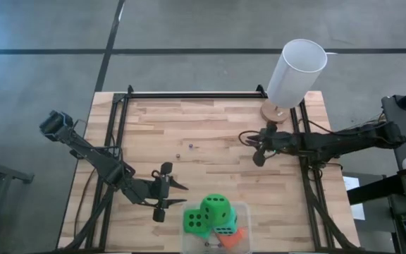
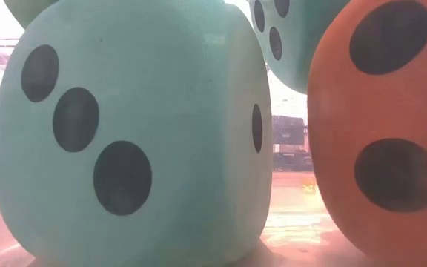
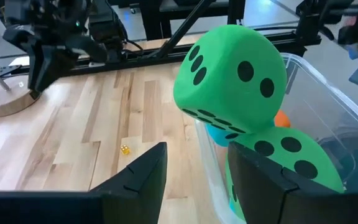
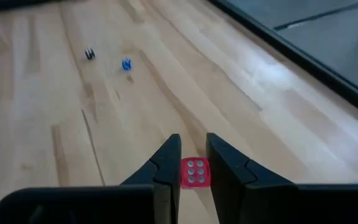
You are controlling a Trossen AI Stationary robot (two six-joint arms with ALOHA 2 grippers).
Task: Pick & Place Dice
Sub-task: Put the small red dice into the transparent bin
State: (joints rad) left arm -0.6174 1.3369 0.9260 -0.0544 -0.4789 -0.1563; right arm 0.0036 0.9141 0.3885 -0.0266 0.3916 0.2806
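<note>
A clear plastic bin [image 1: 248,210] at the table's near edge holds large soft dice. One green die [image 3: 229,81] sits on top of another green die [image 3: 291,155], a teal die [image 2: 132,133] and an orange-red die [image 2: 384,133]. My left gripper [image 3: 197,149] stands open just left of the bin, level with the top die and touching nothing. Toward the table's right, my right gripper [image 4: 194,155] is shut on a tiny red die [image 4: 194,172]. My right gripper pinches the tiny red die's two opposite side faces [image 4: 184,173] between its two fingers, near their tips. The fingers slant down toward the table. The die's six-pip face is turned back toward the wrist, and the die looks lifted clear of the boards.
A tall white cylinder [image 1: 296,70] on a round wooden base [image 1: 273,111] stands at the far right. Tiny loose dice lie on the boards: a black one [image 4: 91,53], a blue one [image 4: 126,63] and a yellow one [image 3: 124,149]. Black frame rails [image 1: 189,94] border the table.
</note>
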